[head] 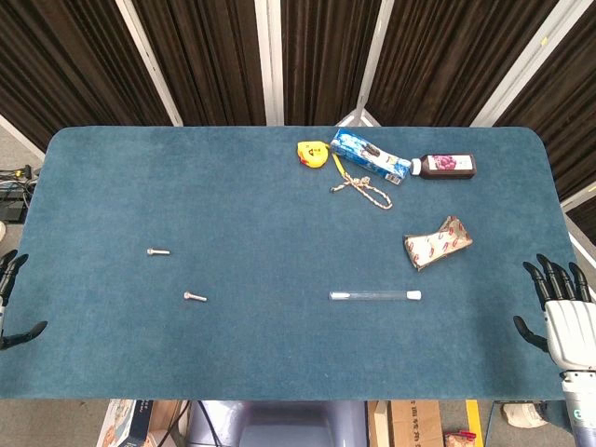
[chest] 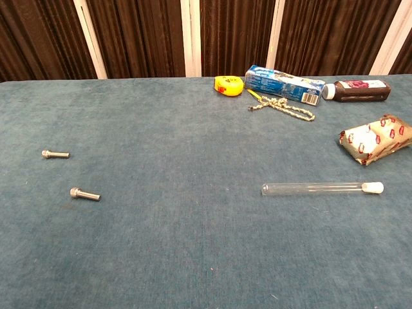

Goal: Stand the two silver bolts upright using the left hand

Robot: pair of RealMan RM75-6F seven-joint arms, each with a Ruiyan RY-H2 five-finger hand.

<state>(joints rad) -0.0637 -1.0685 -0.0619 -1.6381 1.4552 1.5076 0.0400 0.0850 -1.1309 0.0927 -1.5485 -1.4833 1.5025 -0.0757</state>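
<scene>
Two silver bolts lie flat on the blue table, left of the middle. The farther bolt (head: 157,251) (chest: 55,154) has its head pointing left. The nearer bolt (head: 195,297) (chest: 84,194) lies a little to its right and closer to me, also head to the left. My left hand (head: 11,298) shows only at the left edge of the head view, over the table's left edge, fingers apart and holding nothing, well left of both bolts. My right hand (head: 562,312) hovers at the table's right edge, fingers spread and empty. Neither hand appears in the chest view.
A glass test tube (head: 374,295) (chest: 322,188) lies flat right of centre. A crumpled red-and-white wrapper (head: 437,241) (chest: 374,138) sits at right. At the back are a yellow tape measure (head: 312,154), a blue carton (head: 370,155), a rope piece (head: 363,189) and a dark bottle (head: 445,166).
</scene>
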